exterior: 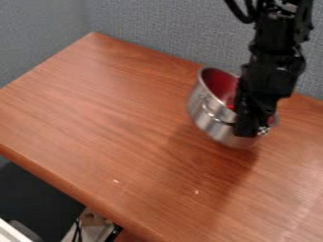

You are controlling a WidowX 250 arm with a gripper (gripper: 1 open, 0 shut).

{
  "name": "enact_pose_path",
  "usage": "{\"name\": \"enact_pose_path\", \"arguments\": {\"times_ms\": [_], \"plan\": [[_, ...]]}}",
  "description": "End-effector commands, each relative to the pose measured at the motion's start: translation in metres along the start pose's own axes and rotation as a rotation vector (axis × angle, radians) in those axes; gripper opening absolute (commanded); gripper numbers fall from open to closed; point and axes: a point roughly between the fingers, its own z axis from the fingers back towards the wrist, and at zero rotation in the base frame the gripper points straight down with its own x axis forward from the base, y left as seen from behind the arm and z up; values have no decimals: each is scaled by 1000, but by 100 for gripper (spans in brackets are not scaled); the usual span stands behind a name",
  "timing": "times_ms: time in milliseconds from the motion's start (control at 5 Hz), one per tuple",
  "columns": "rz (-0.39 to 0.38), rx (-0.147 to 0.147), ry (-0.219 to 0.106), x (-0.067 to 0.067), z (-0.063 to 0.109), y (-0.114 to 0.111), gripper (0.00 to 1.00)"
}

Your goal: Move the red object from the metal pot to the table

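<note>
Gripper down at the pot's near rim.
The gripper (256, 125) looks pinched together, perhaps on the tilted metal pot (212, 112); the red object (222, 85) sits inside.

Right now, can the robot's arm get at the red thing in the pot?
Probably yes. The gripper hangs at the metal pot's near rim, the pot is uncovered, and the red object shows inside. The shut jaws would need opening.
</note>
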Motion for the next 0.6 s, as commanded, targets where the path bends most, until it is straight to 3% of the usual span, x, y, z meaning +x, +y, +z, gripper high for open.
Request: {"name": "enact_pose_path", "arguments": {"times_ms": [0, 200, 400], "plan": [[-91, 73, -58, 11, 41, 5, 100], [-176, 124, -52, 21, 81, 12, 0], [-118, 131, -76, 35, 81, 12, 100]]}}
